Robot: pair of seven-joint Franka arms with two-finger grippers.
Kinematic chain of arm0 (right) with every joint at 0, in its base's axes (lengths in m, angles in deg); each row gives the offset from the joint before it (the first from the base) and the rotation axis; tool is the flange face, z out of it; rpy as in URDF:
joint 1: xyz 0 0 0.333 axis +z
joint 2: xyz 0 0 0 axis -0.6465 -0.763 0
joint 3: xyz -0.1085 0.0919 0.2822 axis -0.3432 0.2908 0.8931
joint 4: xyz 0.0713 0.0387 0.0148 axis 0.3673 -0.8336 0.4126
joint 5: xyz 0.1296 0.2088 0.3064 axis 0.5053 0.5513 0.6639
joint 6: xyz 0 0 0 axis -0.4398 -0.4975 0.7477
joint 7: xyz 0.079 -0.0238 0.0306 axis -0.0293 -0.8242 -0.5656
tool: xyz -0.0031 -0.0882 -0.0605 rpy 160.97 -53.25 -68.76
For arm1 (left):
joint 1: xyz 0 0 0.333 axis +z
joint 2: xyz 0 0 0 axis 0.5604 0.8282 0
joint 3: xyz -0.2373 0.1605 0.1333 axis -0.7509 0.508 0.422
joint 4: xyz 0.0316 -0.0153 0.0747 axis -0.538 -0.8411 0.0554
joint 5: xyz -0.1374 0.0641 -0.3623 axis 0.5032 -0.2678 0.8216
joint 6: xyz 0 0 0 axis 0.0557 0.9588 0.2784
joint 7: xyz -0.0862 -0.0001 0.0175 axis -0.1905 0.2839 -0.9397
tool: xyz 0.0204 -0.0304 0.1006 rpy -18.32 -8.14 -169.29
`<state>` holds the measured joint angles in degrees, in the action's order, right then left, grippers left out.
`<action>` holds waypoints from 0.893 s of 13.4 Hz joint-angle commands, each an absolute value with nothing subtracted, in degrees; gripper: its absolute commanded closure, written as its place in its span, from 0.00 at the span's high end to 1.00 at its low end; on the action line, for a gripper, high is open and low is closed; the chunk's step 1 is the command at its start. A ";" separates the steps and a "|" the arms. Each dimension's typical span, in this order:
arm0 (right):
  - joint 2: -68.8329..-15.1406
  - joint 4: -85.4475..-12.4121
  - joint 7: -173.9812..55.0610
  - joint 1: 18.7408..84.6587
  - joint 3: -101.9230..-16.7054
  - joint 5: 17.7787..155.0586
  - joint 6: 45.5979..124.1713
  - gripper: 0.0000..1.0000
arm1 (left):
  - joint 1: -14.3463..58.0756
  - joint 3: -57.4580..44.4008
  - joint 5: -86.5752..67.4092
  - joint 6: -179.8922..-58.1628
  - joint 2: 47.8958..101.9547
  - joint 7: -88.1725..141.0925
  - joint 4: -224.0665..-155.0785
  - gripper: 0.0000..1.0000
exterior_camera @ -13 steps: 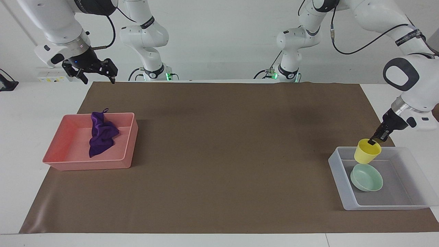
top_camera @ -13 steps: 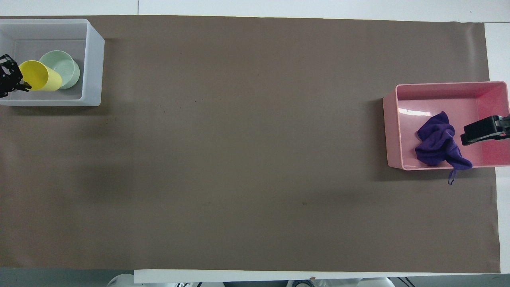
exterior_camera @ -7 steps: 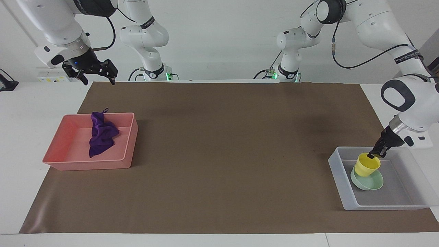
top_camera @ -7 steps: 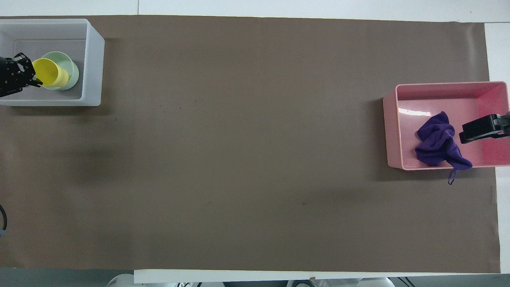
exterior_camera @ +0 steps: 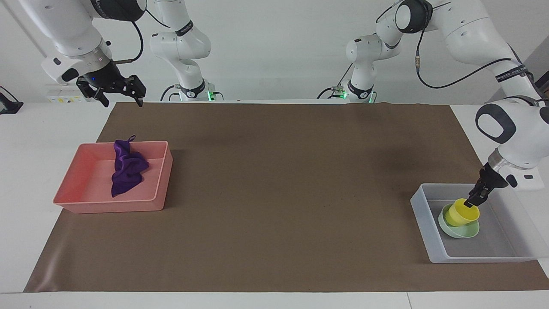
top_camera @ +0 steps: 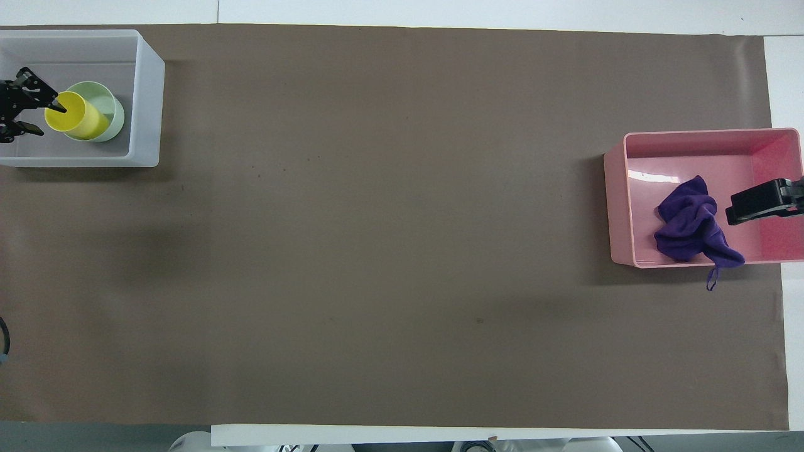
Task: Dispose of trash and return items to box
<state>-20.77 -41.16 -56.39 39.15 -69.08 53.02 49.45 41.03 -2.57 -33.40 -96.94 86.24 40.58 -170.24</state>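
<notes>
Change: yellow cup [exterior_camera: 462, 213] lowered from above the box [exterior_camera: 510, 251] into the mint-green bowl [exterior_camera: 466, 232] since a second ago; left gripper [exterior_camera: 473, 202] lower with it, fingers now parting; right gripper [exterior_camera: 116, 92] barely shifted.
Cup: nested in the bowl, tilted, mouth turned toward the left gripper; sits inside the translucent box at the left arm's end of the surface [exterior_camera: 274, 193].
Bowl: on the box floor, under the cup.
Left gripper: at the cup's rim, one fingertip inside the mouth in the overhead view, the other outside it; spread apart, apparently letting go rather than clamping; whether the rim is touched cannot be told.
Left arm pose: bent steeply down over the box, wrist angled so the fingers point down into the cup's rim.
Why so held: rim pinch suits a thin-walled cup; stacking in the bowl saves box floor, judging by the layout.
Purple rag [exterior_camera: 125, 168]: in the pink tray [exterior_camera: 90, 201] at the right arm's end, one loop hanging over the rim nearer the robots.
Right gripper: raised, jaws wide, holding nothing; waiting.
</notes>
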 commanded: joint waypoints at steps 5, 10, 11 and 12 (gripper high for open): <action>-20.05 -42.30 -56.47 38.52 -69.15 54.07 50.78 1.00 | 35.59 -2.80 -34.46 -76.98 61.32 22.03 -185.71 1.00; -20.05 -41.60 -56.47 38.25 -69.15 54.16 50.87 1.00 | 30.05 -4.38 -36.46 -71.79 53.96 9.64 -183.59 1.00; -20.05 -41.59 -56.47 38.17 -69.15 54.16 51.13 1.00 | 30.04 -4.55 -36.56 -70.48 55.71 9.09 -180.43 1.00; -20.05 -41.59 -56.47 38.08 -69.15 54.16 51.31 1.00 | 29.95 -4.56 -36.48 -68.82 56.59 9.17 -178.31 1.00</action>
